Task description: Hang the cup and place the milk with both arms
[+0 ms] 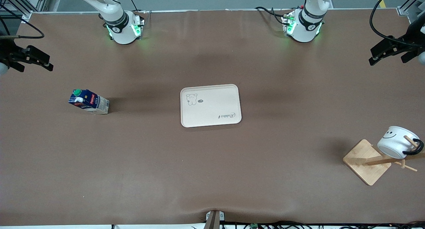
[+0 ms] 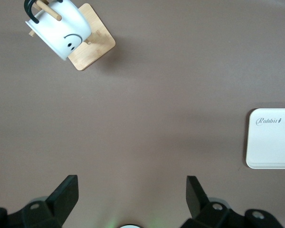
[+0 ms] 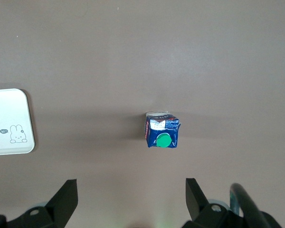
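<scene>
Left gripper [image 1: 386,54] hung up in the air over the left arm's end of the table, fingers [image 2: 66,190] spread wide, nothing between them. Right gripper [image 1: 35,58] hung the same way over the right arm's end, also wide open and empty [image 3: 131,194]. Both arms were waiting, well clear of everything.

The cup [image 1: 396,142] was well apart from the left gripper, nearer the front camera at the same end of the table. It hung tilted on the wooden rack [image 1: 367,162], black handle [image 1: 415,148] looped over a peg, smiley face showing. Left wrist view had it too [image 2: 61,28], off the table and on the rack's peg.

The milk [image 1: 89,102] stood upright on the brown table [image 1: 212,176], under the right gripper's view [image 3: 162,130], green cap up, untouched. It sat nearer the front camera than that gripper, well apart from it.

The white tray [image 1: 210,105] lay mid-table between the two grippers, nothing on it, well apart from the milk.
</scene>
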Robot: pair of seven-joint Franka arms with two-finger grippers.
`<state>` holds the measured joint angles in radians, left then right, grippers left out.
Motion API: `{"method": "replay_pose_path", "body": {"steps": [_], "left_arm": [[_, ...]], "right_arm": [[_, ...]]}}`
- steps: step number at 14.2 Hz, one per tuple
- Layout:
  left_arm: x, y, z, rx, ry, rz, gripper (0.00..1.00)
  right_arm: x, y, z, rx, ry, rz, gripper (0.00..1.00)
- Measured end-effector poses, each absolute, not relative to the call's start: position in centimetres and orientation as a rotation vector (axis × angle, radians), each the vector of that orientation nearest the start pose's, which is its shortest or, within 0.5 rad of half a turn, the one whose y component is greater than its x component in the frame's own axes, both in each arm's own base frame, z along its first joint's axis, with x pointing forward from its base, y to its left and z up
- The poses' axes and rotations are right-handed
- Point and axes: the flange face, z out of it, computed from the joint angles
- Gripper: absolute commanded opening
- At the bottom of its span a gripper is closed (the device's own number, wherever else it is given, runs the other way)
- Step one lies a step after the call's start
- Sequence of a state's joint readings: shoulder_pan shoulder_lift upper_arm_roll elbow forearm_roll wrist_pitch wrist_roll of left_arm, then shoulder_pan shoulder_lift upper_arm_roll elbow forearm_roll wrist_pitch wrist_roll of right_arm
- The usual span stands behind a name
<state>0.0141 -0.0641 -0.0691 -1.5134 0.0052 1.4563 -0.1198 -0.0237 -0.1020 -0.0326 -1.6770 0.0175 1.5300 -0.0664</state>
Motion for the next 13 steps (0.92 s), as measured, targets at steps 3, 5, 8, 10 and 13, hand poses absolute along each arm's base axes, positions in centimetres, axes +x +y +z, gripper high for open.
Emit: {"method": "replay_pose_path", "body": {"steps": [3,5,8,10,13], "left_arm": [[52.12,-2.90,67.56,-3.130,-0.137,-0.012,1.00],[52.12,-2.88,67.56,-3.128,-0.168,-0.012,1.00],[52.11,-2.87,67.56,-3.127,-0.196,-0.011,1.00],[52.07,-2.87,67.55,-3.124,-0.233,-0.007,1.00],[52.05,-2.87,67.54,-3.123,-0.243,-0.005,1.00]], "right_arm": [[52.25,-2.65,61.96,-3.117,-0.024,0.085,1.00],[52.36,-2.38,61.93,-3.117,-0.032,0.086,1.00],[52.38,-2.26,62.07,-3.118,-0.036,0.082,1.00],[52.38,-2.26,62.11,-3.120,-0.036,0.081,1.00],[52.39,-2.26,62.17,-3.121,-0.037,0.079,1.00]]}}
